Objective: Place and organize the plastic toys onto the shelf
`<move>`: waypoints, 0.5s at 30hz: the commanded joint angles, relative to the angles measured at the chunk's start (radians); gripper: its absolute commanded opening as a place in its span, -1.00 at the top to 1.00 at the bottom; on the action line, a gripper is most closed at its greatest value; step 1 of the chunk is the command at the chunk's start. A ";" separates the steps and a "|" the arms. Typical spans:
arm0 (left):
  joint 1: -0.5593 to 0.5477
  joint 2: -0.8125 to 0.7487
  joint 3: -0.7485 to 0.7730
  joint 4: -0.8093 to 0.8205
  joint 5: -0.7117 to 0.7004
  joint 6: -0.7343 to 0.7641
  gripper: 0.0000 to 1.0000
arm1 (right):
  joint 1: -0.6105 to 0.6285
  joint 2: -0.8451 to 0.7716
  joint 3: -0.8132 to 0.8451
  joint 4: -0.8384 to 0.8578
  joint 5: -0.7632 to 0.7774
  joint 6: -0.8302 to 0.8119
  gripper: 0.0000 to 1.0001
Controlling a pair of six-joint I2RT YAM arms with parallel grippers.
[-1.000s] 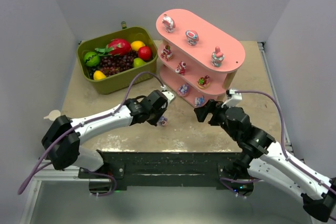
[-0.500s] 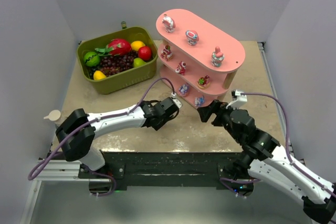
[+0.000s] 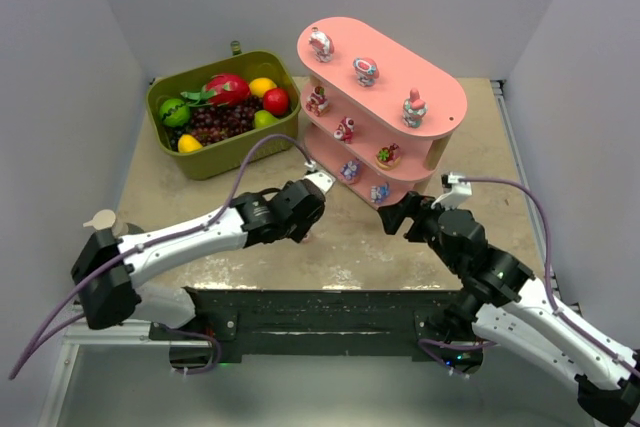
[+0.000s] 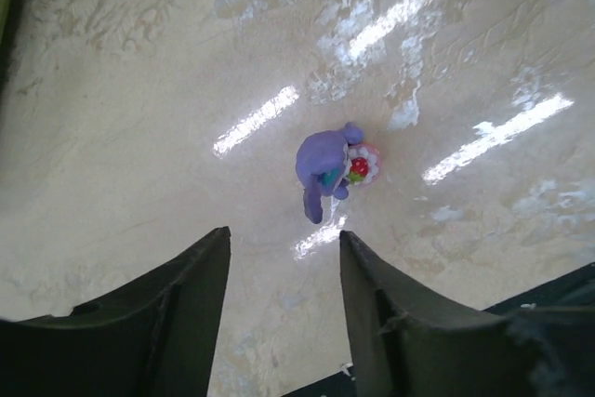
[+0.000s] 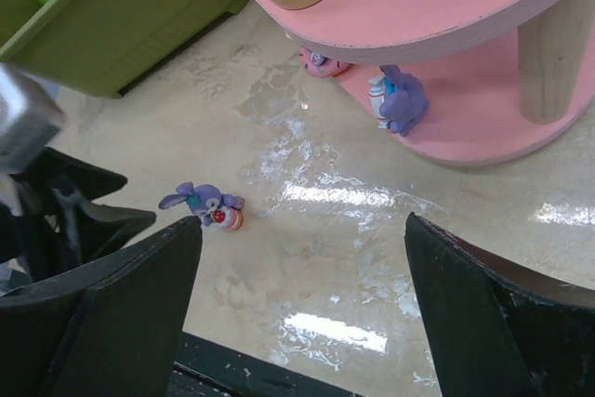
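Left wrist: left hand [image 4: 284, 262] has opened, bunny [image 4: 327, 169] lies on table [image 4: 139, 90].

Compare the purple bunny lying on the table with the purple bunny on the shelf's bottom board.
The table bunny lies on the table, off the pink shelf; the shelf bunny sits on its bottom board. The table bunny is tipped on its side; the shelf bunny looks upright. The table bunny carries a pink-red piece, the shelf bunny a pale white-blue one. Both are small, glossy and purple.
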 commanded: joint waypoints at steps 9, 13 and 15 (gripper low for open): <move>-0.004 -0.440 -0.309 0.215 0.076 -0.364 0.21 | 0.013 0.300 -0.100 0.393 -0.378 -0.084 -0.04; -0.004 -0.477 -0.346 0.180 0.002 -0.448 0.21 | 0.126 0.470 -0.085 0.522 -0.287 -0.077 0.14; -0.004 -0.472 -0.389 0.198 0.008 -0.499 0.24 | 0.152 0.582 -0.057 0.572 -0.238 -0.078 0.23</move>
